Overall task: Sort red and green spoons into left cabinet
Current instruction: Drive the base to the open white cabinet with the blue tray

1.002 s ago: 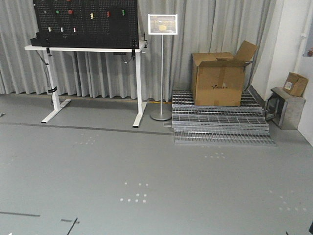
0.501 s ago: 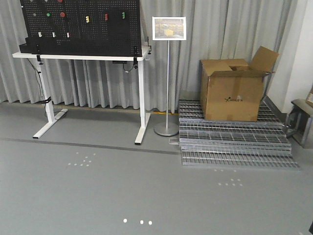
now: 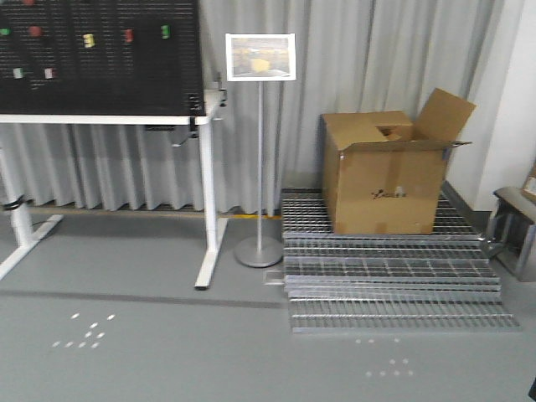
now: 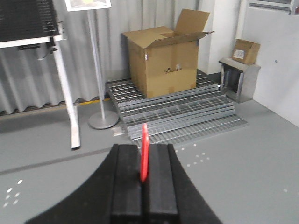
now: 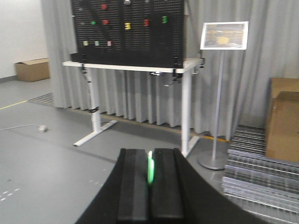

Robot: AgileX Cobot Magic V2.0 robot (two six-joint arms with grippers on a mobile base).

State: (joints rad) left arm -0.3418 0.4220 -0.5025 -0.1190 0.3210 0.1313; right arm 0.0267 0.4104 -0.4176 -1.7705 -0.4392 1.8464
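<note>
Two spoons gripped, zero shelved: we're at the carry stage, approx. halfway at best.

Our left gripper [image 4: 144,163] has its black fingers [image 4: 126,186] pressed together on the slim bright-red plastic spoon [image 4: 145,140], which sticks up betw. them; our right gripper [image 5: 149,179] pinches the slim bright-green plastic spoon [image 5: 150,165] the same way. So pick-up looks done for both. Left to do, as we judge it: reach the light grey metal cabinet, then set both spoons on a shelf. Ahead we see a big open brown cardboard box [image 3: 385,172] on a stack of steel grating [image 3: 389,289], a sign on a thin metal stand [image 3: 260,151] and a black pegboard [image 3: 100,75] on a white-legged table [image 3: 207,201], so some driving/turning is prob. needed.
</note>
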